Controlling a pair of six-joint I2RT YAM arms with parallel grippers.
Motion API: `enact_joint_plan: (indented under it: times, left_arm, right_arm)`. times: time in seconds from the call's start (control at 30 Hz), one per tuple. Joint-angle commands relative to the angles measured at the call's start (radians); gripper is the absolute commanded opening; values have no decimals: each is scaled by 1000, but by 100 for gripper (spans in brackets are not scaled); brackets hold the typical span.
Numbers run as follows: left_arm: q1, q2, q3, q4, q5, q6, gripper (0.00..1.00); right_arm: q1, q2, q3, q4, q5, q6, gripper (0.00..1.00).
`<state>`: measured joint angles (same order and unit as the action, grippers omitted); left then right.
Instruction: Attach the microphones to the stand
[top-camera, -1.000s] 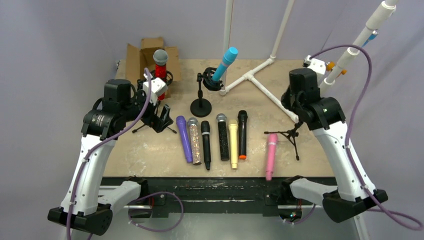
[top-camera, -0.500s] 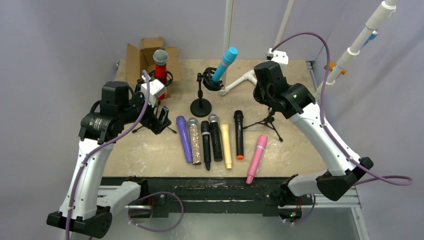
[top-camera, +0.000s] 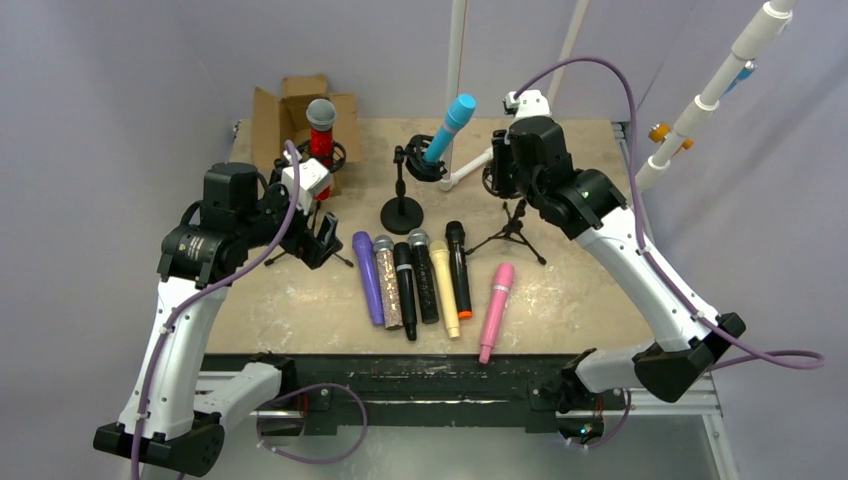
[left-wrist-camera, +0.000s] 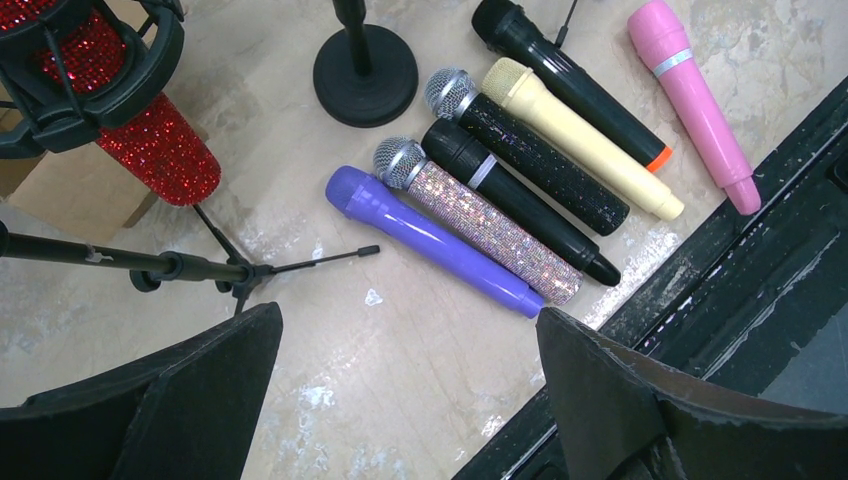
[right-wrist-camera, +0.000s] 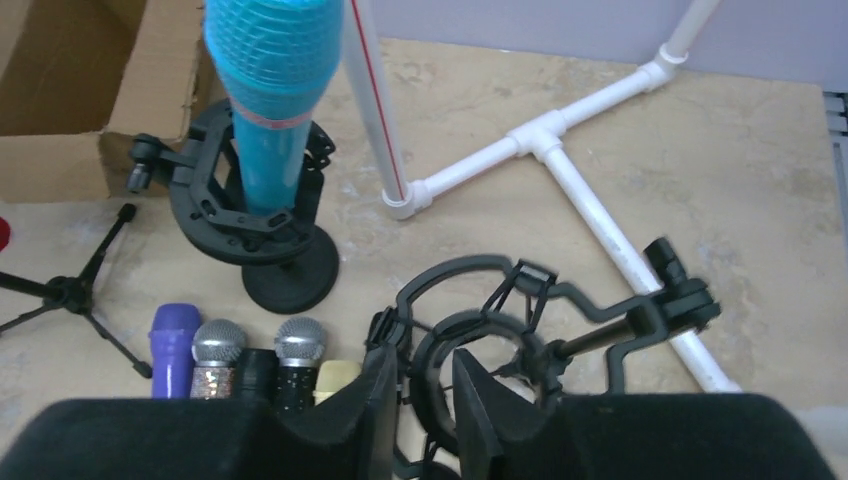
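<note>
Seven microphones lie in a row: purple, silver glitter, black, black glitter, cream, black with an orange end and pink. A red glitter microphone sits in the left tripod's mount. A light blue one sits in the round-base desk stand. My right gripper is opening at the ring of a shock mount atop a small tripod stand. My left gripper is open and empty, left of the purple microphone.
A cardboard box stands at the back left behind the red microphone. A white PVC pipe frame lies on the table at the back, close behind the small tripod. A black rail runs along the near table edge.
My right arm has swung left with the tripod stand in its grip. The lying microphones have slid left and bunched together. The left arm has not moved.
</note>
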<state>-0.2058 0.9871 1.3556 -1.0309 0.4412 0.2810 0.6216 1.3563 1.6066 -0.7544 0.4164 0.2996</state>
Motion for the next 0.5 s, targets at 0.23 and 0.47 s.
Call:
enact_joint_plan:
  times: [0.23,0.47]
  left_arm:
    - [-6,-16,15,-9,-3,6,100]
    - [-6,-21,11,-14,-10,7,100]
  right_arm:
    - [4,-44,33,91,-7,-120,71]
    - [4,-167,52,-16,264,222,66]
